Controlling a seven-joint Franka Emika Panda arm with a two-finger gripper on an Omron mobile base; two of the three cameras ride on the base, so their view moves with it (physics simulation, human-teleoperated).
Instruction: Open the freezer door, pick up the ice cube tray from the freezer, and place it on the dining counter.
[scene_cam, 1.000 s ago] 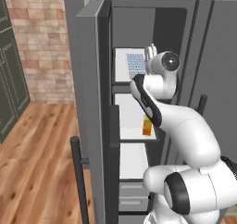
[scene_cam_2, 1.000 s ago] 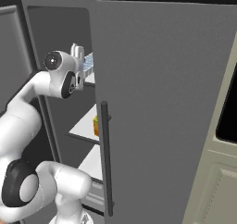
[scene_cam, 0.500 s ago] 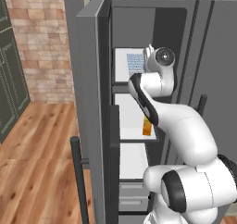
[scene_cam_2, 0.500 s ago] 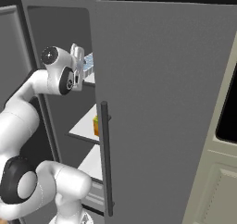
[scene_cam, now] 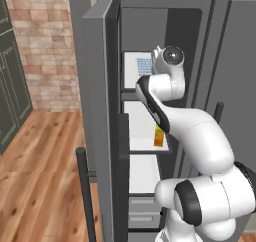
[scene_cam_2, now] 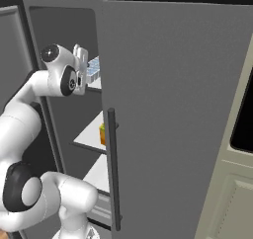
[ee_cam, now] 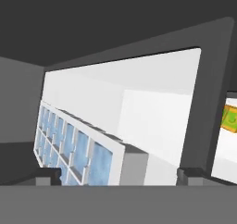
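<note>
The freezer door point(scene_cam: 95, 86) stands swung open at the left, its dark bar handle point(scene_cam: 85, 191) low in front. On the top white shelf point(ee_cam: 157, 102) of the freezer point(scene_cam: 180, 31) lies the light-blue ice cube tray point(scene_cam: 144, 65) point(scene_cam_2: 94, 68) point(ee_cam: 74, 149). My gripper point(scene_cam: 156, 62) point(scene_cam_2: 82, 69) point(ee_cam: 119, 177) is open at that shelf's front. The tray's near end sits between the wide-set fingertips point(ee_cam: 48, 174), closer to the left one, with no touch showing. The dining counter is out of view.
A small orange and green carton point(scene_cam: 159, 135) point(scene_cam_2: 103, 133) point(ee_cam: 230, 118) stands on the shelf below. Grey drawers point(scene_cam: 142, 206) sit at the freezer's bottom. The wider plain door point(scene_cam_2: 173, 109) with its bar handle point(scene_cam_2: 112, 169) is shut on the right. Wooden floor point(scene_cam: 40, 161) and brick wall lie left.
My hand has edged a little up and deeper into the freezer toward the tray. The jaws have stayed wide and the tray has not moved.
</note>
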